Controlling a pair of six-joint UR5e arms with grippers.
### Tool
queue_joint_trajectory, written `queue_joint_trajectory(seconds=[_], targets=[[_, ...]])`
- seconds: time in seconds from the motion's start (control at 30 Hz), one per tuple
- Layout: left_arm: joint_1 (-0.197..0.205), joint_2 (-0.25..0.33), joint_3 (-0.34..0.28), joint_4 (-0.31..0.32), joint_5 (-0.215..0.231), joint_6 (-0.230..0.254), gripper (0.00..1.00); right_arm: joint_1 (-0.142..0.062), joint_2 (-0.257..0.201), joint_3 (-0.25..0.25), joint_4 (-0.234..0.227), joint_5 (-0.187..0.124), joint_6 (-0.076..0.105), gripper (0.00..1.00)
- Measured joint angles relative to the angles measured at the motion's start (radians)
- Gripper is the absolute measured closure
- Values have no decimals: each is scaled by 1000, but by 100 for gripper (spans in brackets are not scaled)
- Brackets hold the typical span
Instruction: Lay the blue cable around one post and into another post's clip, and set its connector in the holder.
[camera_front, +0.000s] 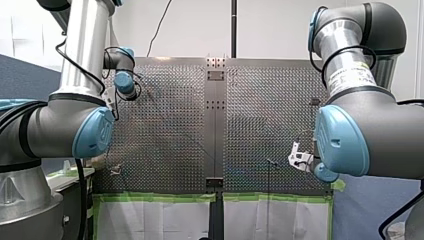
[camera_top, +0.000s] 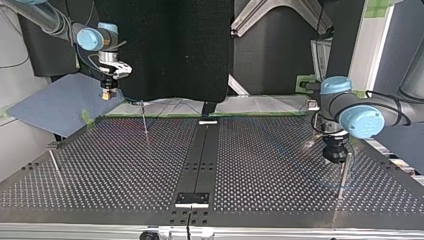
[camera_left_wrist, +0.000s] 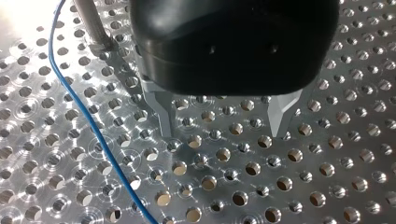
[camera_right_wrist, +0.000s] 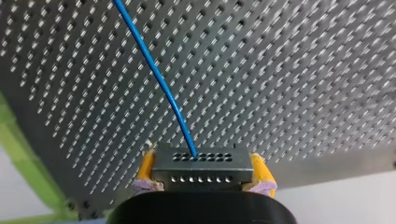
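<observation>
My right end effector (camera_right_wrist: 202, 179) pinches the connector (camera_right_wrist: 203, 163), a small hard block. The blue cable (camera_right_wrist: 154, 74) runs ahead from it; it looks thin, light and bendy, so hold the block. My left end effector (camera_left_wrist: 224, 128) hangs open beside the cable.

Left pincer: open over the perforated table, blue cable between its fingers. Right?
Not quite. The left pincer is open over the perforated table, but the blue cable runs beside it, outside the fingers, not between them. The left wrist view shows it.
</observation>
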Motion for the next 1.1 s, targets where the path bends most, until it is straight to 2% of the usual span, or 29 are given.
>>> queue_joint_trajectory(seconds=[0.13,0.23,0.33,0.53,0.67,0.87,1.1], targets=[[0,0,0,-1,0,0,0,0,-37,0,20,-4,-5,100],[0,0,0,-2,-1,-1,0,0,-66,9,31,7,-20,100],[0,0,0,-6,-11,-1,0,-2,-95,21,29,21,-33,100],[-1,0,-6,-14,-47,-3,0,-6,-133,32,20,31,-45,100],[1,0,-35,7,-58,-23,0,-7,-111,33,0,34,-53,100],[0,0,-58,43,-59,-54,0,-5,-59,33,-39,36,-57,100],[-1,0,-64,26,-59,-64,0,-2,-16,33,-46,35,-59,100]])
